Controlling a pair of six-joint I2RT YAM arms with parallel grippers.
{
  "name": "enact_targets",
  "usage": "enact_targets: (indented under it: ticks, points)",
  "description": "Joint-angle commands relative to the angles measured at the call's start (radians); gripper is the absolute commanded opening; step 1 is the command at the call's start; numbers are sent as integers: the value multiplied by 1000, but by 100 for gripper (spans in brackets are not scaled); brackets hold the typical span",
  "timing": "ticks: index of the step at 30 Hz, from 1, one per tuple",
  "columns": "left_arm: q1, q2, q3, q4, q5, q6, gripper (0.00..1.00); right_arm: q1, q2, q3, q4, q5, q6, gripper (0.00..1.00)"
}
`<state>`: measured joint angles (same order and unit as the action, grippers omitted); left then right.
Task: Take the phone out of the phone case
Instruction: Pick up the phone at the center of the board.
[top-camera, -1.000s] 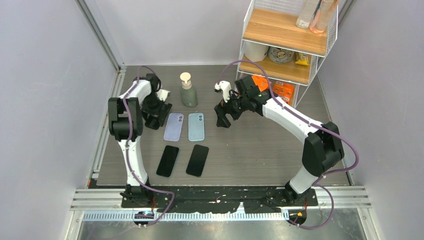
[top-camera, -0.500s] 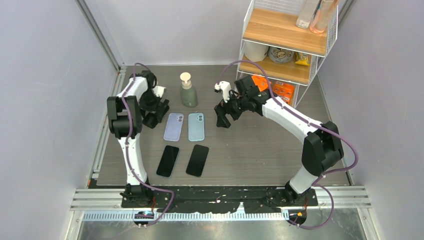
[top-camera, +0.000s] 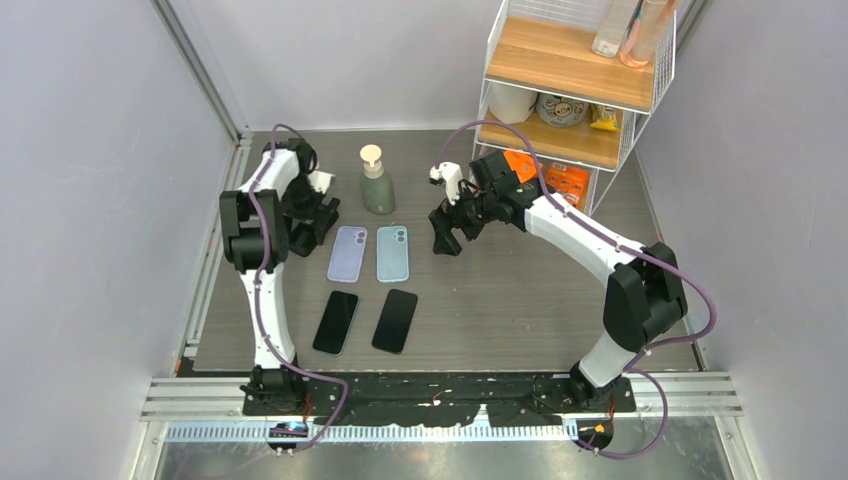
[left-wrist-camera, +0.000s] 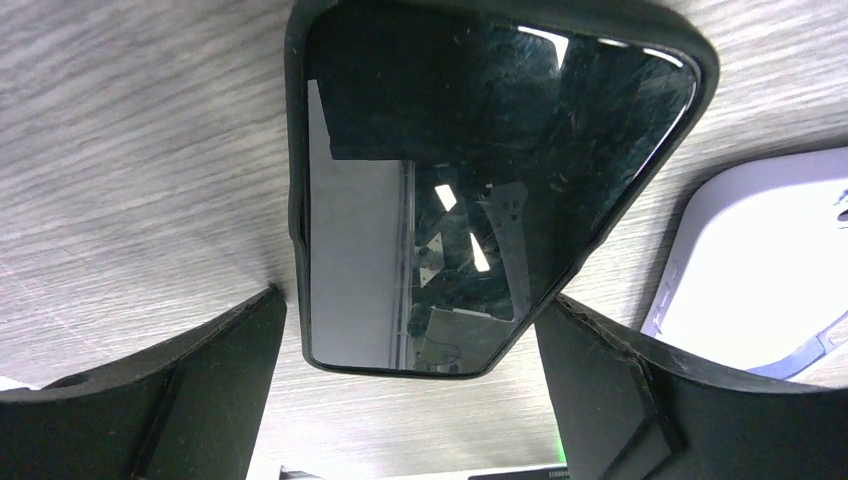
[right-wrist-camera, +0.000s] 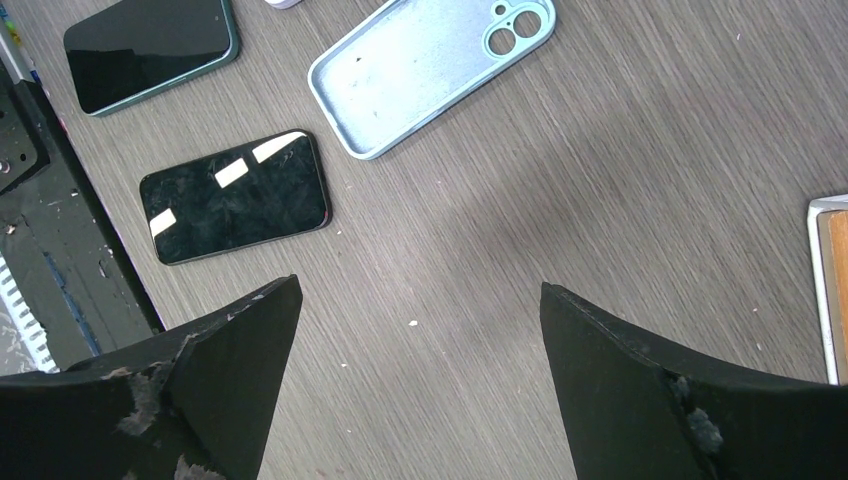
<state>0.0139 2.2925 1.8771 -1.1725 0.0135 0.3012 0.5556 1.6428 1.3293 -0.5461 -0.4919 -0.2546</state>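
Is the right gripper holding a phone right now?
No, the right gripper hangs open, with only bare table between its jaws.

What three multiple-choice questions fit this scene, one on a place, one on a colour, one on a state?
1. Where is the bottle?
A on the shelf
B beyond the lavender case
C by the arm bases

2. What colour is the case nearer the right gripper?
A red
B light blue
C yellow

3. How is the left gripper?
A shut on a case
B out of view
C open astride a phone

Answers:
1. B, it stands farther back.
2. B, pale blue shows.
3. C, its fingers flank the phone.
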Motion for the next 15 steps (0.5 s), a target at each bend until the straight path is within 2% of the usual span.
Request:
enact_targets:
  ticks: [1, 7, 9, 12, 15]
  points:
    - [-5, 27, 54, -22, -5, 31, 99, -6, -3, 5, 30, -17, 10, 95]
    - [-4, 39, 88, -16, -4, 41, 98, -8, 3, 4, 31, -19, 11, 95]
    - [-35, 49, 101, -35, -5, 45, 97, -9, 6, 3, 30, -20, 10, 95]
    - [-35, 53, 104, -44, -3, 52, 88, -7, 9, 6, 29, -20, 10, 96]
    - [-35, 52, 103, -46, -1, 59, 75, -8, 9, 5, 29, -21, 10, 95]
